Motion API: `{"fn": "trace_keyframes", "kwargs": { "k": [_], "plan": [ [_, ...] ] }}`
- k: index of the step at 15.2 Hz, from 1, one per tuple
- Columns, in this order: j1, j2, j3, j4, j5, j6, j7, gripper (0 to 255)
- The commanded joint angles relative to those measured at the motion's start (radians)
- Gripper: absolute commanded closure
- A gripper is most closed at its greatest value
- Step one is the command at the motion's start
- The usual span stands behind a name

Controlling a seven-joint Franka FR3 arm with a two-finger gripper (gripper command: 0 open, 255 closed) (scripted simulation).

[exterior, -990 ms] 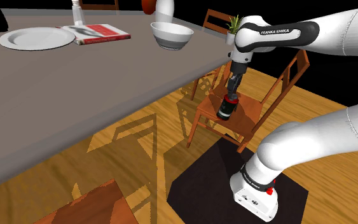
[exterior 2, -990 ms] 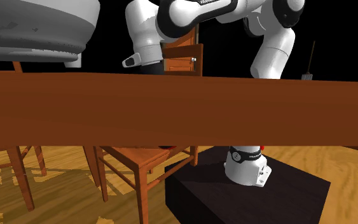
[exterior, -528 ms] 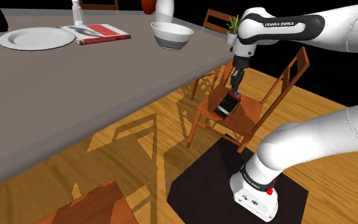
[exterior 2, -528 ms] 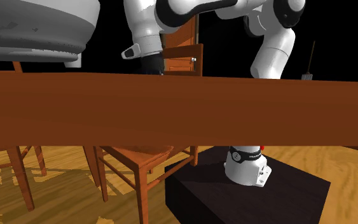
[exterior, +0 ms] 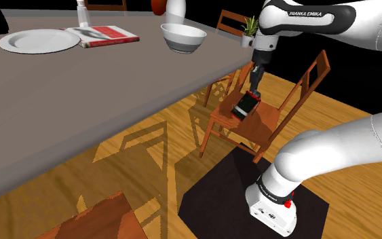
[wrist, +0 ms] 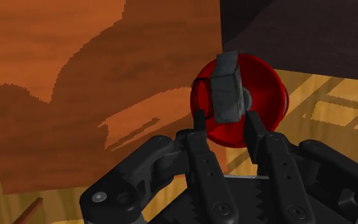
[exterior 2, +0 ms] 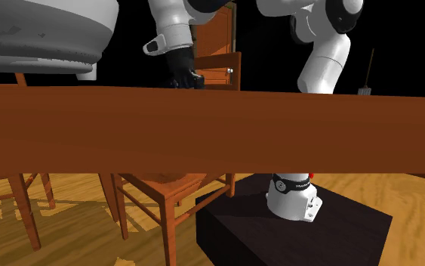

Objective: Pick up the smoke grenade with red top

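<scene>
The smoke grenade (exterior: 245, 106) is a dark cylinder with a red top, hanging tilted just above the wooden chair seat (exterior: 258, 121). My black gripper (exterior: 254, 91) comes down from above and is shut on its upper end. In the wrist view both fingers (wrist: 198, 124) clasp the grenade's red top (wrist: 260, 95), which carries a grey lever, and my gripper (wrist: 226, 122) looks down on the chair seat (wrist: 75, 95). In the second exterior view my gripper (exterior 2: 182, 78) shows just above the table's brown edge (exterior 2: 203, 128); the grenade is hidden there.
A grey table (exterior: 81, 88) fills the shoulder view's left, bearing a plate (exterior: 39, 41), a red book (exterior: 102, 35) and a bowl (exterior: 182, 37). Its corner lies close to the chair. The dark stand (exterior: 230, 183) sits beside the chair on the wooden floor.
My gripper has risen with the grenade in it. The grenade has come up off the chair seat and tilted further over.
</scene>
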Motion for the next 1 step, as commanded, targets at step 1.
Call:
{"fn": "trace_keyframes", "kwargs": {
  "k": [1],
  "plan": [
    [0.001,0.002,0.001,0.009,0.001,-0.007,0.000,255]
  ]
}}
